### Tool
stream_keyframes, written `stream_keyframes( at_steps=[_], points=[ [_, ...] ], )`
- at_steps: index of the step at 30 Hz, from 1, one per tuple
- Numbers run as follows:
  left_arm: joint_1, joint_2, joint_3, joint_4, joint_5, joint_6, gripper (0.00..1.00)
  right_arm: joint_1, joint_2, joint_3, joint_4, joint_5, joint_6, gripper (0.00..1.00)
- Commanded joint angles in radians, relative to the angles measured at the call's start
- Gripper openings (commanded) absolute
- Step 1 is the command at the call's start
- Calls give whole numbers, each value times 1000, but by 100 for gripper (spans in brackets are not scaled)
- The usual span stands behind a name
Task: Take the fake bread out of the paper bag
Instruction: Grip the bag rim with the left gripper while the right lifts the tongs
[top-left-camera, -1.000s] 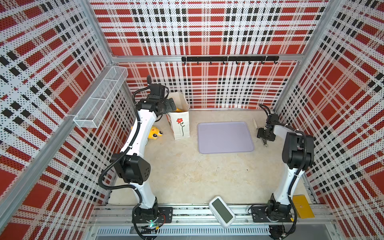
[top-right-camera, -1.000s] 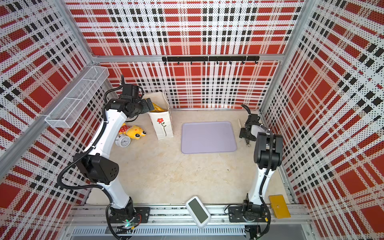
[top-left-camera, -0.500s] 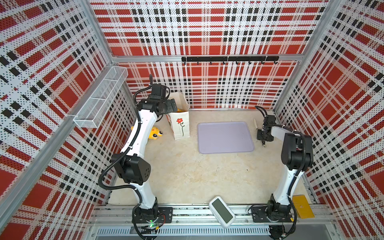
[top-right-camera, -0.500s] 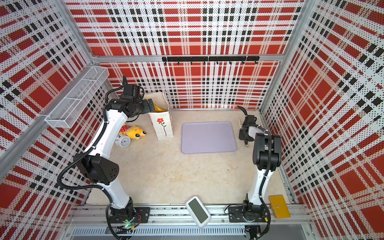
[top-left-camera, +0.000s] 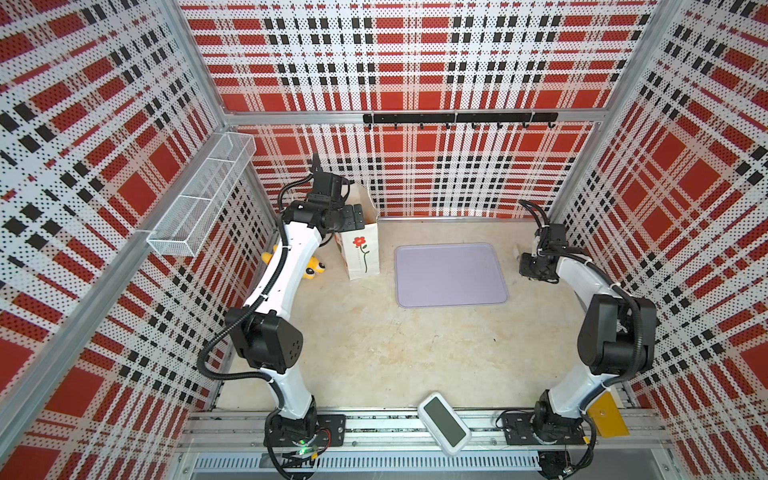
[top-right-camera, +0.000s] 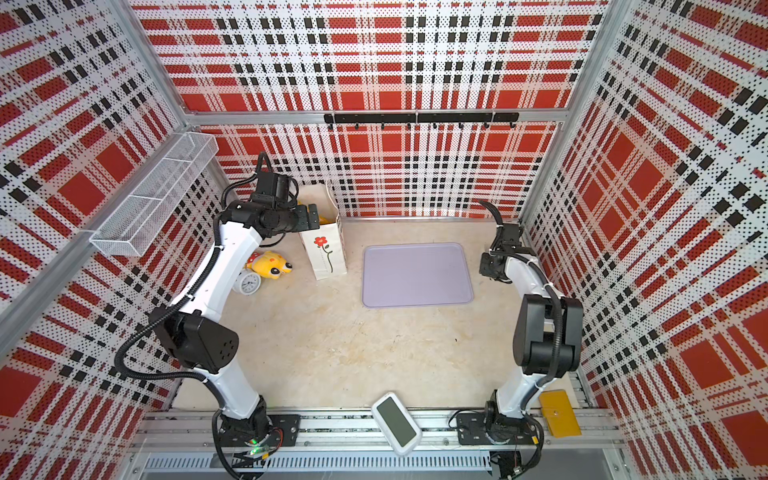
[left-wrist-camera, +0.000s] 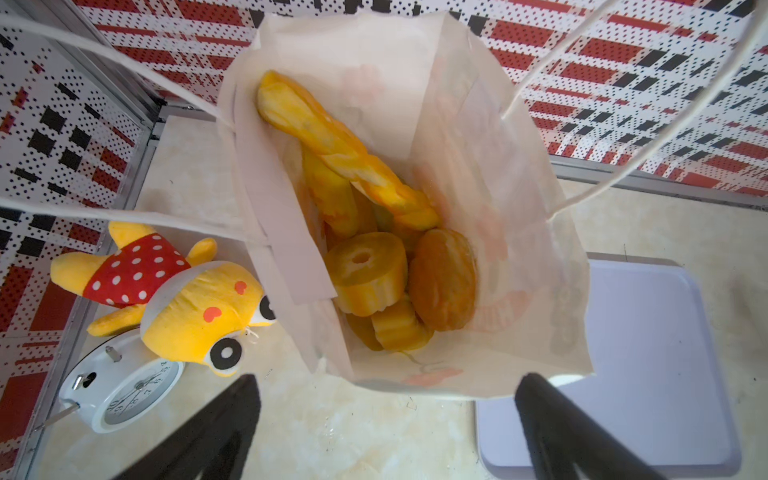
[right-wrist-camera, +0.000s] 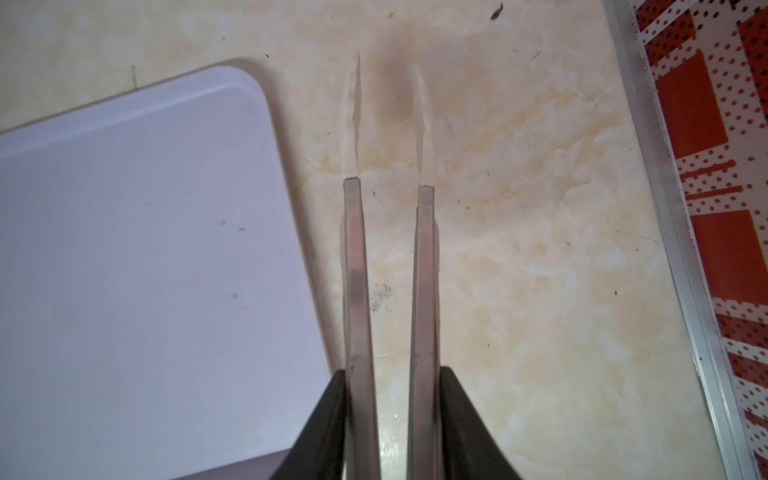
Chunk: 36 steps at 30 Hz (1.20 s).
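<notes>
Right pincer (right-wrist-camera: 387, 60) has been narrowing beside the tray (top-left-camera: 451, 274) over the last second, while the left pincer (left-wrist-camera: 388, 378) is hovering over the paper bag (top-left-camera: 361, 253).

Working from largest to smallest: the beige surface (top-left-camera: 374, 353) is carrying the lilac tray at its middle. The white paper bag is standing upright to the tray's left, near the back wall and apart from the tray. The fake bread (left-wrist-camera: 365, 282) is sitting inside the bag, a twisted stick leaning up toward the rim above a ring cake and a brown bun. A yellow plush toy (left-wrist-camera: 195, 307) is lying just beside the bag, next to a white alarm clock (left-wrist-camera: 124, 390). The left pincer's fingers are spreading wide. The right pincer's fingers are standing a little apart, gripping a pair of tongs.
</notes>
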<state>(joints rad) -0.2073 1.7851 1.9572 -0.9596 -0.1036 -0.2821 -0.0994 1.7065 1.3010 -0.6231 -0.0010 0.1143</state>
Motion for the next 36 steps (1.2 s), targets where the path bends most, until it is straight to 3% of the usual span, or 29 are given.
stream_keyframes(
  at_steps=[1,9,13,18,26,31,36],
  points=[
    [11,-51,-19,19,31,3,99,0,-37,45,-94,-82,22,37],
    [31,-73,-38,15,33,4,100,0,-99,97,-208,-198,27,40],
    [44,-56,-10,-16,-23,1,100,0,-149,72,-234,-261,31,39],
    [79,18,81,-94,-96,-75,100,0,-259,-7,-231,-303,54,35],
    [90,131,192,-98,-71,-143,100,0,-363,-78,-234,-323,41,31],
    [98,205,258,-105,-74,-166,96,3,-390,-100,-238,-338,28,30],
    [99,267,308,-102,-82,-172,85,12,-424,-133,-238,-325,24,30]
  ],
)
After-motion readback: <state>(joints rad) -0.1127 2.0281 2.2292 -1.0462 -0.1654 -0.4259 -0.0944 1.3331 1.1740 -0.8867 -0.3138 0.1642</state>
